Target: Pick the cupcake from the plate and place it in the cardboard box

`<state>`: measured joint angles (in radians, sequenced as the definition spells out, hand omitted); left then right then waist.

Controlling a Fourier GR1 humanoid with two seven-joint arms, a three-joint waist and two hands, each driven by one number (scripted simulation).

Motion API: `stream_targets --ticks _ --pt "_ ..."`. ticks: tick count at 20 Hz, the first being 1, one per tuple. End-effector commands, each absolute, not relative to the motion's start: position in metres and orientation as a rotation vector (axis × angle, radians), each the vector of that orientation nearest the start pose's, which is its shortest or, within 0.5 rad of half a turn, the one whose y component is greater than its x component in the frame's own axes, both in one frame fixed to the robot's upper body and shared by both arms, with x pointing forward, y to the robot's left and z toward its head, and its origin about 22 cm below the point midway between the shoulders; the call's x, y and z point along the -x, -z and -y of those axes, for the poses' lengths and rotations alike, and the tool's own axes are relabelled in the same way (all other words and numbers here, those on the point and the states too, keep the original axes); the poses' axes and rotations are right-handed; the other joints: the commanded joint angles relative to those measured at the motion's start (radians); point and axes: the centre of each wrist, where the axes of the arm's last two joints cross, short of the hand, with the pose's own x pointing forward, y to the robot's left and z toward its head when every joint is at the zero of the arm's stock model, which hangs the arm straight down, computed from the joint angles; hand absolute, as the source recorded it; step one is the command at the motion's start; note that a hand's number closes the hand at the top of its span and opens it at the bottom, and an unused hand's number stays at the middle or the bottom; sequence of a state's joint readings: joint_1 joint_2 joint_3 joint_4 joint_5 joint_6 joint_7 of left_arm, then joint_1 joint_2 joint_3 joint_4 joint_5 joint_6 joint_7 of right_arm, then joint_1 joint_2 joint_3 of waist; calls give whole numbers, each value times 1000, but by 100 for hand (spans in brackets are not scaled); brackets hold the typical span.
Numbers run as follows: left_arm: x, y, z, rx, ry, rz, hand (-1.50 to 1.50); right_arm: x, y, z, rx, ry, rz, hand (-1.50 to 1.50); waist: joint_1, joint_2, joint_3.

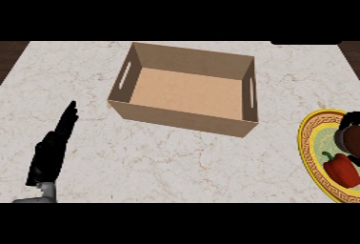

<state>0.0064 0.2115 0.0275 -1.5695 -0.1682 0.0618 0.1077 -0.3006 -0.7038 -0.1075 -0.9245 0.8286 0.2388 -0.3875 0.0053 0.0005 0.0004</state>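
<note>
from the head view we look steeply down on a pale marbled table (175, 157). an open cardboard box (186, 93) sits near the middle toward the far side, turned a little askew, with slot handles cut in its left and right walls; we see only its bare brown floor inside. at the right edge lies a plate (309, 143) with a yellow patterned rim, cut off by the frame. on it we see a red pepper (340, 169), and just beyond that a dark rounded shape (349, 136) at the very edge; we cannot tell whether it is the cupcake, our right hand, or both, so we cannot tell how the right fingers stand. our left hand (49, 152) shows at the lower left, well apart from the box, its fingers (67, 119) straight and together, holding nothing.
</note>
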Motion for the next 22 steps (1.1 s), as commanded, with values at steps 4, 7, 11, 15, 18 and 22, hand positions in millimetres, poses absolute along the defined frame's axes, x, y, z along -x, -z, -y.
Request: stream_targets --ticks 4,7,11,15,18,22 --pt "-256 -19 -265 -312 280 1497 0 -365 -86 374 753 -1525 1360 150 100 30 4" --pt "-263 -28 -265 -316 287 1517 0 -391 -113 363 746 -1588 1444 150 115 34 4" --pt "-258 -22 -271 -338 245 1504 0 -416 -147 366 799 -1568 1566 150 82 24 3" --pt "-247 -20 -273 -333 254 1491 0 -433 -153 353 634 -1504 1692 150 64 16 2" --pt "-256 -16 -265 -335 242 1475 0 -440 -181 350 397 -1371 1921 150 55 17 2" --pt "-250 -7 -281 -345 239 1460 0 -448 -196 344 167 -1277 2041 150 43 14 1"
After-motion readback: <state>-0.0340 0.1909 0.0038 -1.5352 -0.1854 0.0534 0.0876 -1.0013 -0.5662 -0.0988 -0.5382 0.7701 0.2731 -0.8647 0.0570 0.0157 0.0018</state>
